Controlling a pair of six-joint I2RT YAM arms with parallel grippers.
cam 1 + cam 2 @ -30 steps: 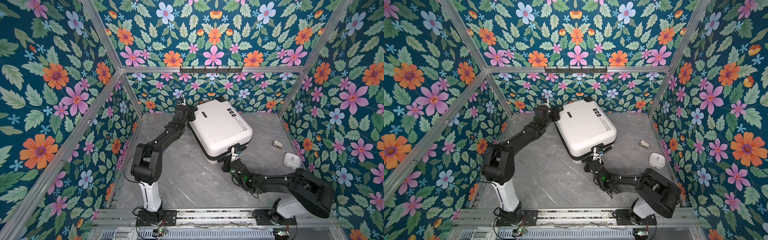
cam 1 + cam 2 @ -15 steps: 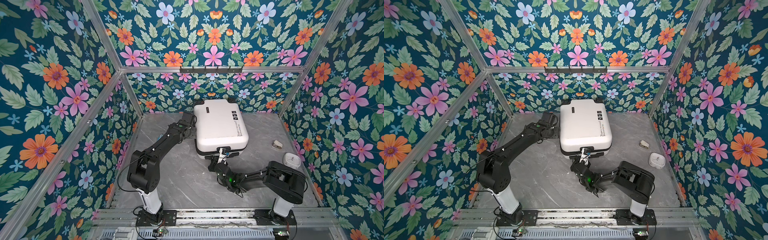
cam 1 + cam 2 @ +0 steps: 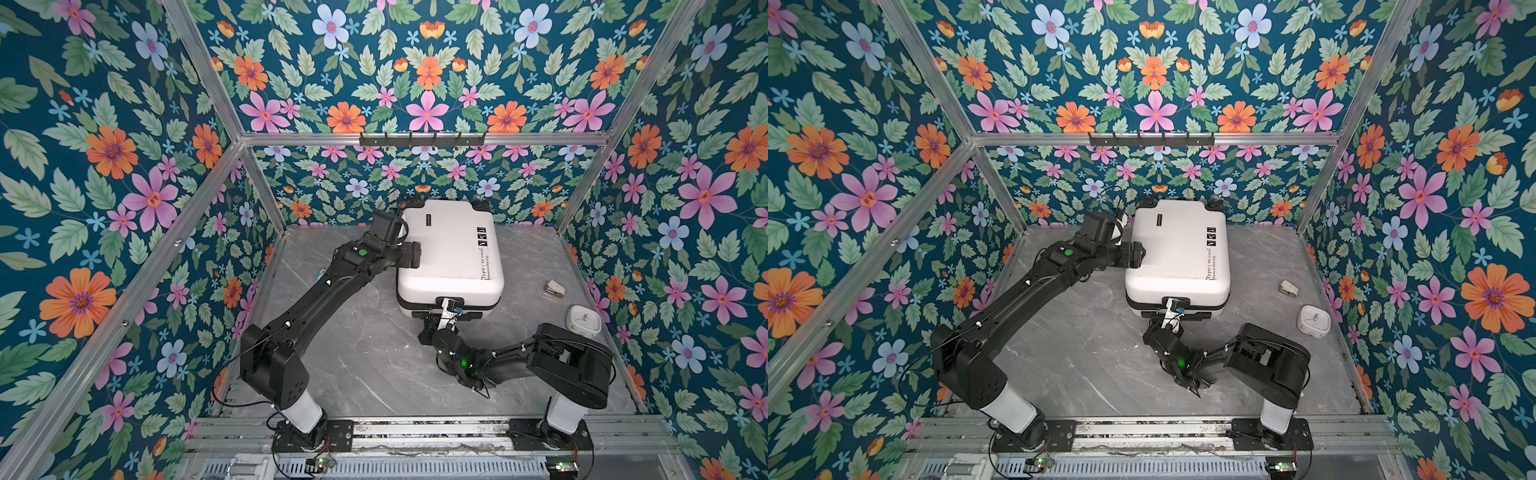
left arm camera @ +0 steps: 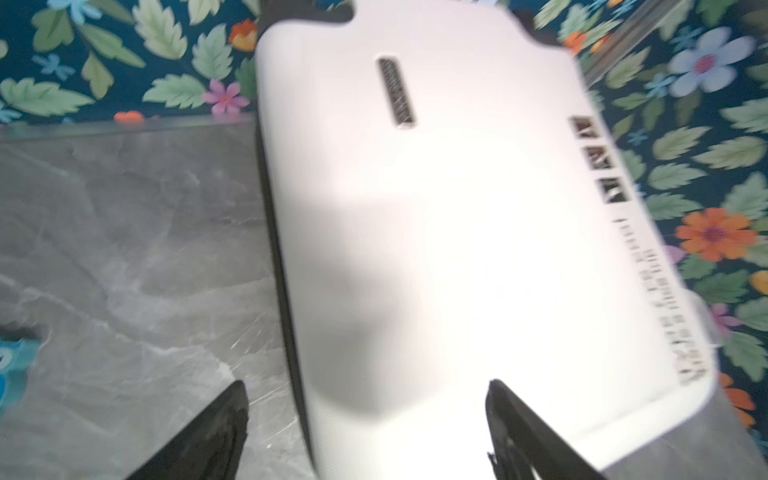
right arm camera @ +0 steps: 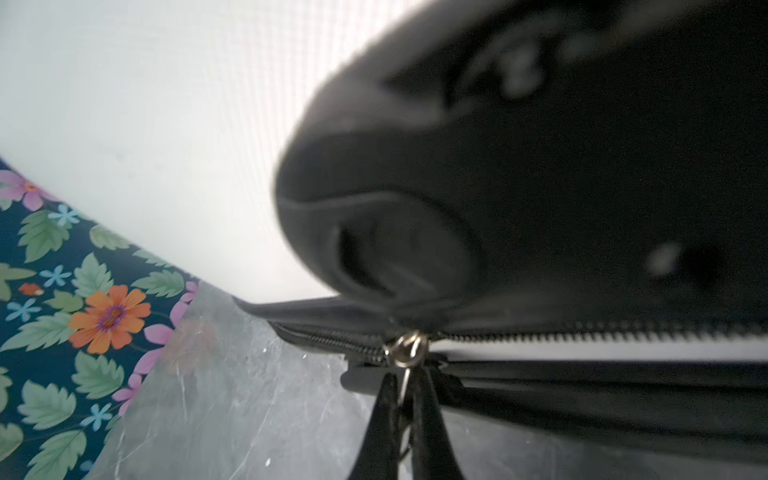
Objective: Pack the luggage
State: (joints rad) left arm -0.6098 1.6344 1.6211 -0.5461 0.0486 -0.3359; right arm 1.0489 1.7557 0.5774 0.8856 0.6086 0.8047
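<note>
The right gripper (image 5: 405,378) pinches the zipper pull (image 5: 405,351) at six o'clock on the luggage (image 3: 449,253), the left gripper (image 4: 365,384) spread apart at nine o'clock

Luggage (image 3: 449,249) close to back wall (image 3: 415,178); open tabletop (image 3: 365,353) front-centre.

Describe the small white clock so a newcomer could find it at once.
Start at the white hard-shell suitcase on the grey marble table, then look towards the right floral wall. There, nearer the front than the small cream object, lies the clock, a larger white rounded square with thin dark hands.
</note>
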